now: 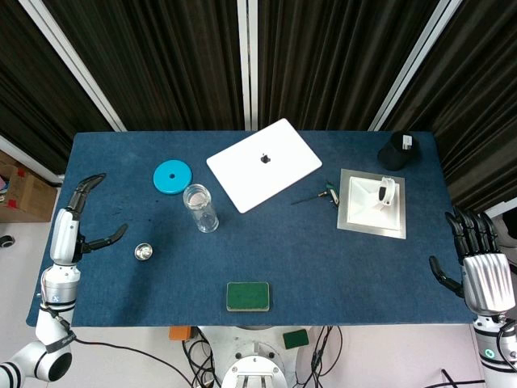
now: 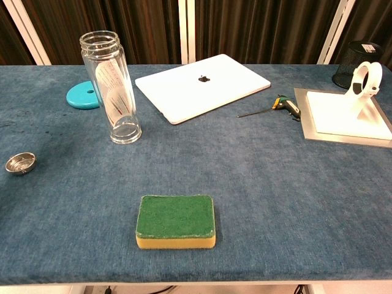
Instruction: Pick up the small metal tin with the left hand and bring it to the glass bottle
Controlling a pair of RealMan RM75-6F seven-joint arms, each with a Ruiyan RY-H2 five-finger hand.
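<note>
The small metal tin (image 1: 144, 251) (image 2: 20, 163) sits on the blue table near the left side, empty and upright. The glass bottle (image 1: 200, 208) (image 2: 114, 89) stands open-topped a short way behind and to the right of the tin. My left hand (image 1: 79, 218) hovers at the table's left edge, fingers spread, holding nothing, a little left of the tin. At the right edge my right hand (image 1: 478, 259) stays with fingers apart and empty. Neither hand shows in the chest view.
A turquoise lid (image 1: 172, 176) lies behind the bottle. A closed white laptop (image 1: 264, 163) sits at centre back. A green sponge (image 1: 247, 296) lies near the front edge. A screwdriver (image 1: 319, 196), a white stand on a metal plate (image 1: 373, 203) and a black mesh cup (image 1: 399, 150) occupy the right.
</note>
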